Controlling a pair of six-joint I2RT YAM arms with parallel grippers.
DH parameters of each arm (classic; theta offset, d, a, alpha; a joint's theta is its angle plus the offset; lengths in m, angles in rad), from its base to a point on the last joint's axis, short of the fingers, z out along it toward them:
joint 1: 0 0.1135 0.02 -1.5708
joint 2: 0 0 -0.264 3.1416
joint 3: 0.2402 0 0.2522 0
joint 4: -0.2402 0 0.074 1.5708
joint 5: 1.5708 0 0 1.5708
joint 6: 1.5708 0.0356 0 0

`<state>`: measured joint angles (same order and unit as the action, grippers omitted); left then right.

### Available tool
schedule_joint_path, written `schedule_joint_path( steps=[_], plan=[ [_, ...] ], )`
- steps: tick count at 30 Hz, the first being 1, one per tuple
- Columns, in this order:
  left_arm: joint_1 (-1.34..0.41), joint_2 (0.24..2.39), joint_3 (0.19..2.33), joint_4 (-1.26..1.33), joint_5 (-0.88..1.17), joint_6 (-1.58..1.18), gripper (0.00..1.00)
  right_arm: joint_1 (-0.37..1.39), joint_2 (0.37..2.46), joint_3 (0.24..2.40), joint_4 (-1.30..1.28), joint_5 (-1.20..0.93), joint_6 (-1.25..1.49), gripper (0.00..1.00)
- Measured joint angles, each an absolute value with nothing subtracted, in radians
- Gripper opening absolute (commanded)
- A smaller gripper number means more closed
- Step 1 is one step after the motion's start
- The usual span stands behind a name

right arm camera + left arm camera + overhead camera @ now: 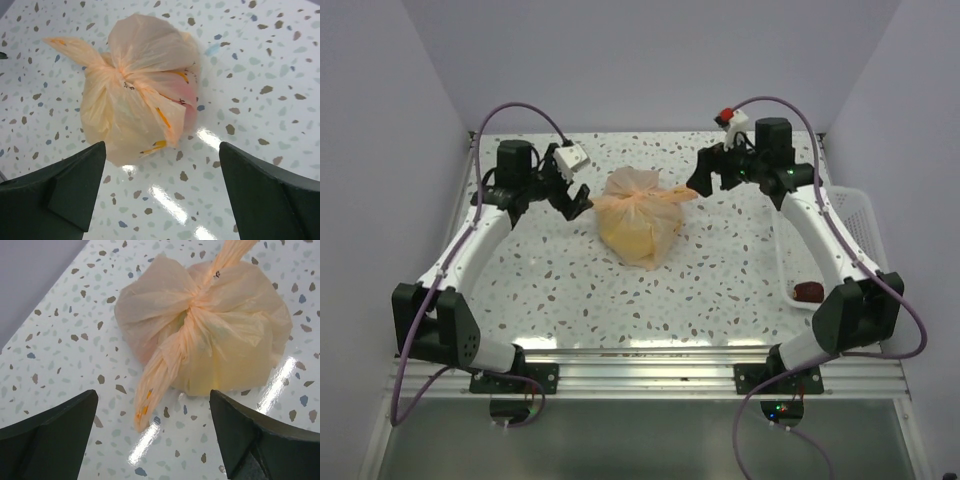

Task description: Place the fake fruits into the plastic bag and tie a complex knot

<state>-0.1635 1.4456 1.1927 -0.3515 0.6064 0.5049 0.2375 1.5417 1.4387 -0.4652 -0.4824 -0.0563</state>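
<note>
The speckled white table fills the scene, walled by plain pale panels on the left, far and right sides. 2 white-and-black arms rise from its near edge and reach toward the far middle, 1 from each side. A white perforated basket sits at the table's right edge, partly behind the right arm.

The plastic bag lies at the middle of the table, a little toward the far side, between the 2 arms. It is bunched closed into a rounded, crinkled bundle. Yellow shows through its near part, and the right wrist view shows a pinkish-red tint on one side; the single pieces inside cannot be told apart.

The left pincer sits just left of the bag, its 2 fingers spread wide with nothing between them, apart from the plastic. The right pincer sits just right of the bag, also spread wide and holding nothing.

The knot sits on top of the bundle, a tight twisted bunch of pale orange plastic. From it 2 handle tails stick out, 1 toward each pincer, with yellow-orange marks on them.

A dark maroon fruit lies at the basket's near end, beside the right arm's elbow, well apart from the bag.
</note>
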Motion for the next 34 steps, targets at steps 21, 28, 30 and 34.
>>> schedule_joint_path(
  steps=[21, 28, 30, 34],
  plan=[
    [-0.065, 1.25, 1.14, -0.514, 0.369, 0.156, 1.0, 0.079, 1.359, 1.205, -0.748, -0.436, -0.113, 0.99],
    [-0.065, 1.186, 0.957, -0.513, 0.305, 0.148, 1.0, 0.183, 1.254, 1.044, -0.746, -0.397, -0.111, 0.99],
    [-0.065, 1.18, 0.935, -0.512, 0.29, 0.145, 1.0, 0.21, 1.234, 1.021, -0.743, -0.386, -0.115, 0.99],
    [-0.065, 1.176, 0.918, -0.511, 0.279, 0.139, 1.0, 0.224, 1.218, 1.002, -0.747, -0.379, -0.124, 0.99]
  ],
)
